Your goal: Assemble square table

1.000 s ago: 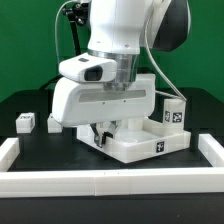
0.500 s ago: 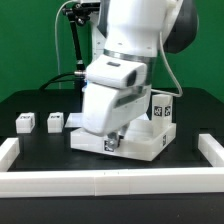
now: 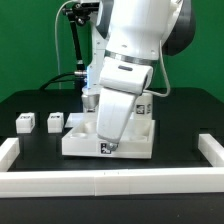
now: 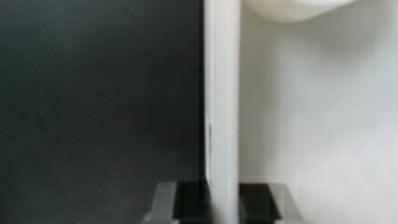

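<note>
Just behind the long white rail [image 3: 100, 182] lay the square tabletop [image 3: 76, 140], rim up. The gripper [image 3: 108, 146] was clamped on its rail-side rim wall, likely to drag it into position. Two loose legs [image 3: 25, 122] lay flat behind the rail toward the exterior view's left, kept clear.

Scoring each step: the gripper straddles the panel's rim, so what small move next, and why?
Probably slide the square panel toward the foreground rail to brace it: the gripper clamps its rim wall, and dark table shows between panel and rail.
</note>
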`<state>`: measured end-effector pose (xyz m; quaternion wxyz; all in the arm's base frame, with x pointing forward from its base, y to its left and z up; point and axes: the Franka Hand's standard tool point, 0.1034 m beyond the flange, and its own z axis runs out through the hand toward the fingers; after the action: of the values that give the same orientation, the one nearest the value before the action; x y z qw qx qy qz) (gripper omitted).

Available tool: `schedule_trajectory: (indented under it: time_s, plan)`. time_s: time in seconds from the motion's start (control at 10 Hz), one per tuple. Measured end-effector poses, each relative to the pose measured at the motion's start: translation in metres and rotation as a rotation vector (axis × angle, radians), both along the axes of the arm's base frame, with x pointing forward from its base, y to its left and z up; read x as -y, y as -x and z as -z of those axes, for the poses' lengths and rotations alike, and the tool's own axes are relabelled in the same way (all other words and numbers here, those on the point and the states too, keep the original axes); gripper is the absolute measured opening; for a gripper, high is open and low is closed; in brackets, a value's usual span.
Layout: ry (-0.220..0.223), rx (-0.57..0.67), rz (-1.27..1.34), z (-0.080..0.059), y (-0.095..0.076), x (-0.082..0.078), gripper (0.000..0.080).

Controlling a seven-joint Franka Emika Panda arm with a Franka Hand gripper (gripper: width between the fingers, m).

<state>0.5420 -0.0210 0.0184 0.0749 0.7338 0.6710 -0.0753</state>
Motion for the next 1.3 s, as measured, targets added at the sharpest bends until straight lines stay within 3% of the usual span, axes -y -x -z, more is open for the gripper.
schedule_trajectory:
  time_s: [0.2,0.6,1.3]
  plan:
    - [-0.006,-0.009,-0.001,0.001,-0.008,-0.023,0.0063]
    - [-0.004,-0.027,0.010,0.000,-0.045,-0.054,0.0063]
    - [-0.009,-0.041,-0.041,0.002,-0.044,-0.049,0.0063]
